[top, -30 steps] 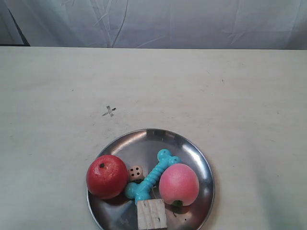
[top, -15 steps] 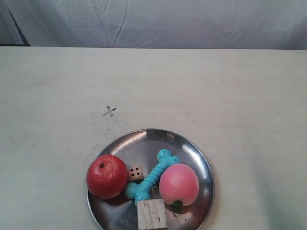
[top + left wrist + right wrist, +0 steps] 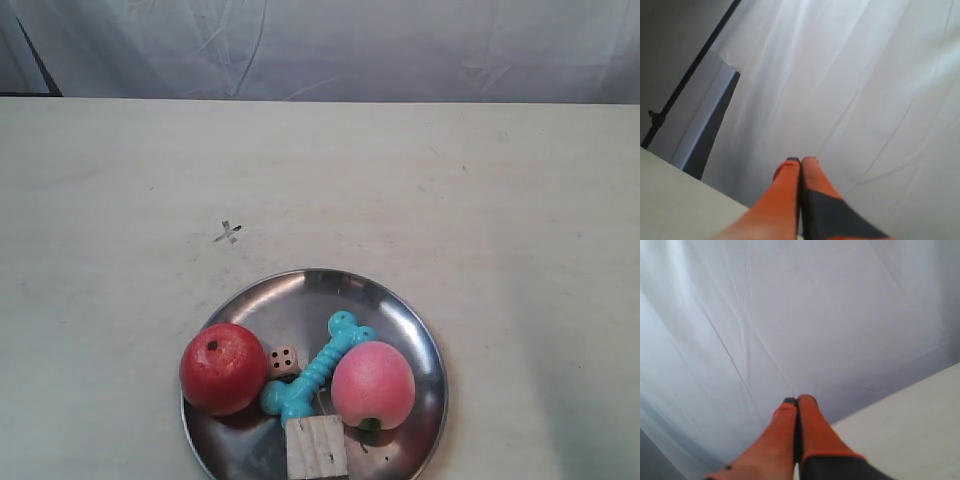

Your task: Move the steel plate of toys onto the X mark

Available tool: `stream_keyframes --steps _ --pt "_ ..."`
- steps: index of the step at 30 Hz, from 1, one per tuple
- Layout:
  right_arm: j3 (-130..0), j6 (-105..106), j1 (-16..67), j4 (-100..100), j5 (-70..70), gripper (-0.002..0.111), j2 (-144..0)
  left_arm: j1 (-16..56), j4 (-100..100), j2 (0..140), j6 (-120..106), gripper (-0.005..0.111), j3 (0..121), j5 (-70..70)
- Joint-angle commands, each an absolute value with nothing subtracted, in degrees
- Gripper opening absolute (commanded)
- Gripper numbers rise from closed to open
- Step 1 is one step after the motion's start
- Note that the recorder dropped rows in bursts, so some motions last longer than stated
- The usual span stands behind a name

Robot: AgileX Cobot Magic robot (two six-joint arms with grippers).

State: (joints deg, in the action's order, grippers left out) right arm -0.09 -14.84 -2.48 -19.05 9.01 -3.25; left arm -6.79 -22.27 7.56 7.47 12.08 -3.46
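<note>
The steel plate (image 3: 345, 295) lies at the near middle of the cream table, its near rim cut off by the frame. On it rest a red apple (image 3: 222, 368), a pink peach (image 3: 373, 385), a turquoise bone-shaped chew (image 3: 318, 368), a white die (image 3: 283, 361) and a pale wooden cube (image 3: 317, 447). The X mark (image 3: 229, 233) is drawn on the table just beyond the plate's far left rim. Neither arm shows in the exterior view. My left gripper (image 3: 800, 160) and my right gripper (image 3: 798, 399) are both shut on nothing, orange fingers pressed together, aimed at the white curtain.
A white curtain (image 3: 330, 45) hangs behind the table's far edge. A dark pole (image 3: 687, 75) and a dark gap in the curtain show in the left wrist view. A corner of the tabletop (image 3: 905, 425) shows in the right wrist view.
</note>
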Motion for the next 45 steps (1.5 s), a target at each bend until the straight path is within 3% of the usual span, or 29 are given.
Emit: stream_keyframes --steps 1,6,13,18,21,30,42,44,45 --pt "-2.59 -22.97 -2.58 -23.4 15.91 0.0 -2.87 -6.68 -13.91 24.63 6.9 0.0 25.92 5.9" --pt "-15.94 -22.47 -2.58 -21.76 -8.19 -0.001 -8.3 -6.68 -17.3 48.93 -5.25 0.0 43.05 18.45" --pt "-46.56 -20.75 -2.68 -4.68 -44.05 -0.001 -36.14 -6.68 -45.24 78.28 -43.35 0.0 64.29 50.8" --pt "-55.12 -13.19 -2.68 -12.09 -59.76 -0.001 -52.86 -6.28 -51.94 95.23 -49.07 0.0 72.3 64.77" --pt "-50.74 -10.57 -2.46 -20.68 -59.19 -0.001 -57.72 -4.75 -49.97 101.5 -49.07 0.0 74.14 65.7" --pt "-27.23 -9.94 8.9 -44.43 -34.74 -0.001 -56.32 4.14 -45.11 111.81 -53.16 0.0 74.53 62.95" --pt "-17.72 -16.56 22.35 -45.49 -25.2 -0.001 -56.43 12.24 -42.48 117.66 -54.52 0.0 74.95 59.37" --pt "-17.22 -16.56 24.83 -45.72 -26.39 -0.001 -56.43 12.29 -43.61 118.72 -54.52 0.006 74.95 60.79" --pt "-17.22 -16.56 26.24 -45.72 -25.99 0.004 -56.43 12.29 -44.96 119.35 -54.82 0.016 74.95 62.33"
